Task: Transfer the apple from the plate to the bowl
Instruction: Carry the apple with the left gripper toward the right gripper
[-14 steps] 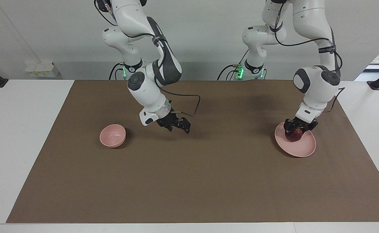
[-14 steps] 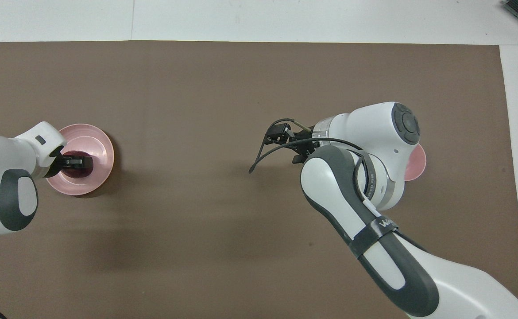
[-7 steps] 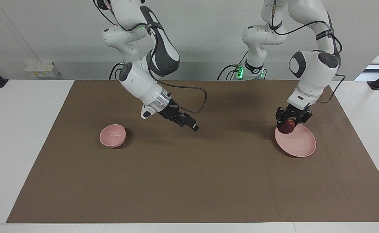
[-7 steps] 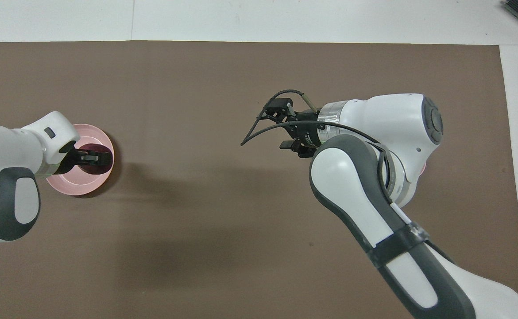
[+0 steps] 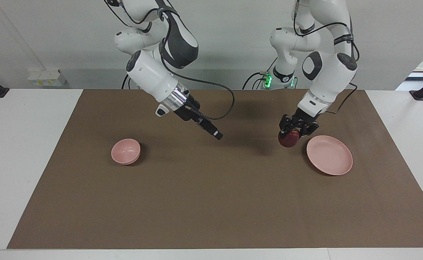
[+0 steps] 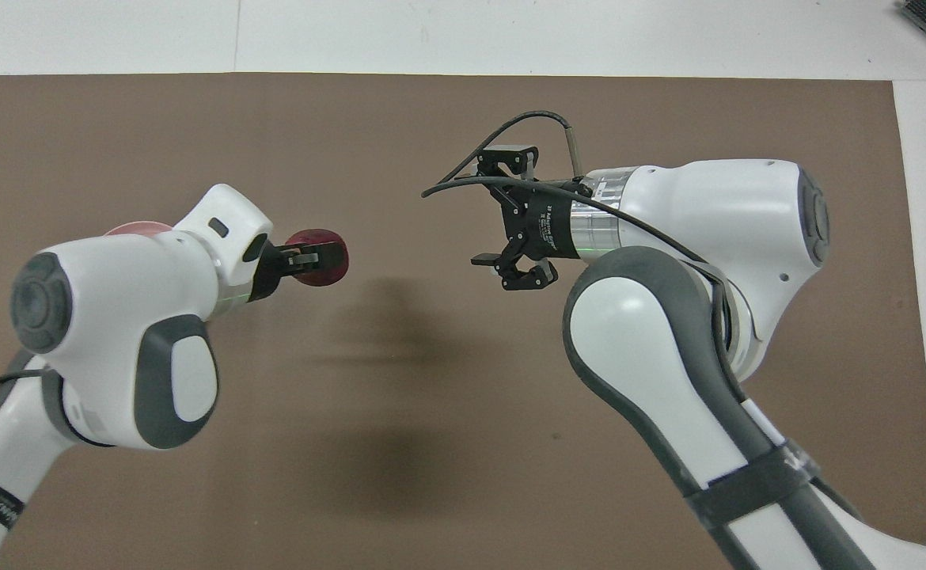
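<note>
While the left tool (image 5: 294, 134) clamps the apple (image 5: 287, 139) over the mat (image 5: 211, 202), the right tool (image 6: 488, 207) gapes empty

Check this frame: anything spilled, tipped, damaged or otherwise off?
Nothing stands out. The left claw is shut on the apple in the air over the mat, beside the empty plate. The bowl sits upright toward the right arm's end. The right claw is open over mid-mat.

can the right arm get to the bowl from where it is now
Probably yes: the right end effector hangs open and empty over bare mat beside the bowl, with nothing between them.
</note>
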Motion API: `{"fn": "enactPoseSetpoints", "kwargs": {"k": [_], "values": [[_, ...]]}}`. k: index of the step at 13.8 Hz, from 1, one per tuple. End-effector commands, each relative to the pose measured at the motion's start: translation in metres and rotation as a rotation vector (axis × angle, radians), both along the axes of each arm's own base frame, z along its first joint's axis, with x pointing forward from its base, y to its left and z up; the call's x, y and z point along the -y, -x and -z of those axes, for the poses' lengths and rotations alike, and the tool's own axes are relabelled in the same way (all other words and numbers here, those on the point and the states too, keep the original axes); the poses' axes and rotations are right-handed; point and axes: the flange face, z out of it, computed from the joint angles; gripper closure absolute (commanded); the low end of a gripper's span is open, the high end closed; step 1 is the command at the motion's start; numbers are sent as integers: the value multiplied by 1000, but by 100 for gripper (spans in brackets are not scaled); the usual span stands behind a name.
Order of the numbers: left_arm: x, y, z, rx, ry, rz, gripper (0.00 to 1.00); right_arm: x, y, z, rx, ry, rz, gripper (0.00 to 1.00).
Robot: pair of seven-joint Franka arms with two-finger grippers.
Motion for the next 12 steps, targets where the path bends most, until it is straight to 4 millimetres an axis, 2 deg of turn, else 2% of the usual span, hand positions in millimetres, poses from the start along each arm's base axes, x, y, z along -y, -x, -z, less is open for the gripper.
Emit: {"fn": "enactPoseSetpoints", "kwargs": {"k": [1, 3, 7, 9, 11, 12], "values": [[43, -7, -7, 65, 90, -75, 100, -6, 3, 18, -102, -51, 58, 0], [68, -14, -15, 54, 167, -87, 100, -8, 0, 32, -146, -101, 80, 0], [102, 3, -16, 39, 208, -49, 100, 8, 3, 42, -138, -87, 7, 0], [111, 0, -23, 49, 226, -40, 100, 11, 1, 42, -131, -92, 6, 0], [114, 2, -28, 46, 235, -34, 100, 25, -6, 51, -127, -96, 6, 0], [117, 4, -29, 46, 233, -19, 100, 24, -6, 53, -123, -115, 1, 0]]}}
